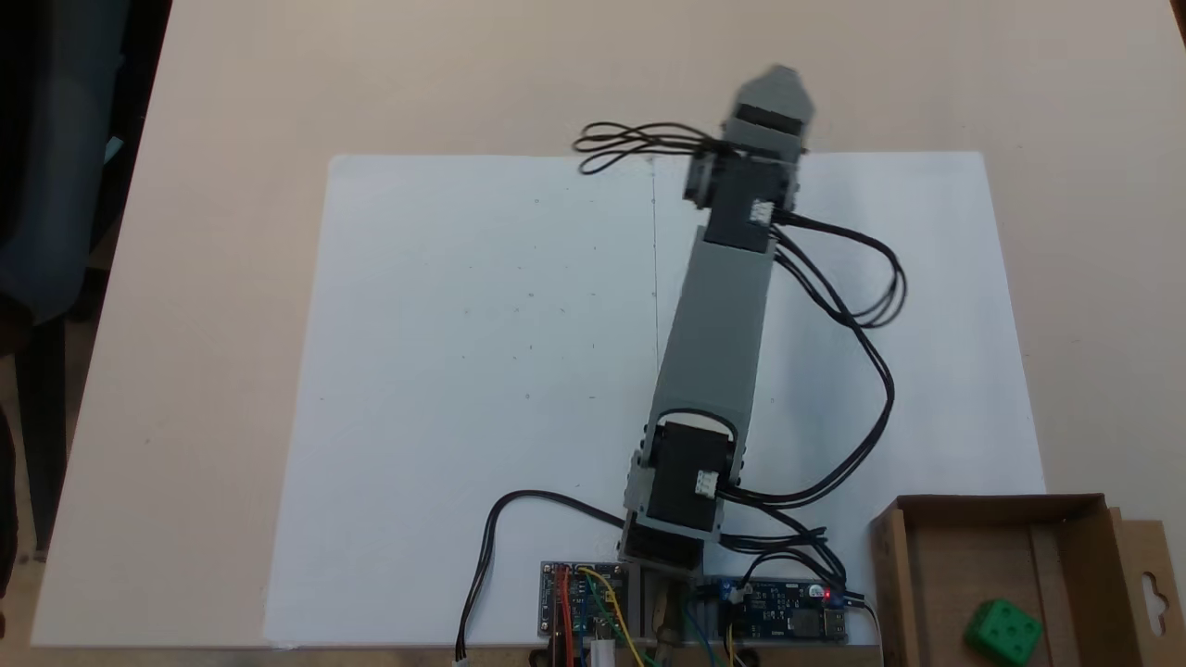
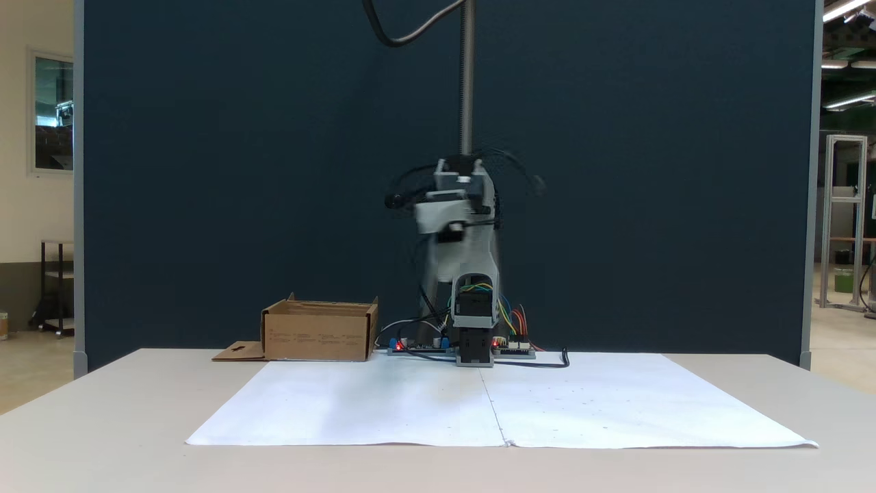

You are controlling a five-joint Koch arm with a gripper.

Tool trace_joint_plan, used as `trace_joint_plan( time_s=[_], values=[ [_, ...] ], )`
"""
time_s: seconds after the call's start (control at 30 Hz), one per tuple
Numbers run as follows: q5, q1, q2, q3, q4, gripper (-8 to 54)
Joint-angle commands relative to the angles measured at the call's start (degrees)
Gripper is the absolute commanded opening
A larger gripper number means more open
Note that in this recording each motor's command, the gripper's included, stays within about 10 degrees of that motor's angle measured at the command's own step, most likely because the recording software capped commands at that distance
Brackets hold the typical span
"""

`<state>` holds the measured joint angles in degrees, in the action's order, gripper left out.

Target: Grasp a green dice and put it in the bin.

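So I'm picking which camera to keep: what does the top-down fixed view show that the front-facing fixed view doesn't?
From above, the inside of the bin is open to view, with the green dice lying on its floor. From the front, the bin's outer wall hides that; instead the arm's height above the table and the dark backdrop appear. Both fixed views share the arm, white paper and circuit boards; the gripper's state is unclear.

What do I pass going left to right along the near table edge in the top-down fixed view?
Black cable → left circuit board → arm base → right circuit board → bin → green dice inside it → bin's slotted flap.
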<state>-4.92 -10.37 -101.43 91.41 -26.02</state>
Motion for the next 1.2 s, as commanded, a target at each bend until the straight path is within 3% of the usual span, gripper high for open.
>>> trace_joint_plan(
  time_s=[0.0,0.13,0.7,1.17],
  values=[
    [-1.8,1.6,-2.8,-0.1,6.7,43.5],
    [-1.0,9.9,-8.8,15.0,19.8,43.4],
    [2.4,10.5,-27.2,52.1,51.6,43.1],
    [6.7,10.6,-33.7,79.3,77.7,43.0]
  ],
)
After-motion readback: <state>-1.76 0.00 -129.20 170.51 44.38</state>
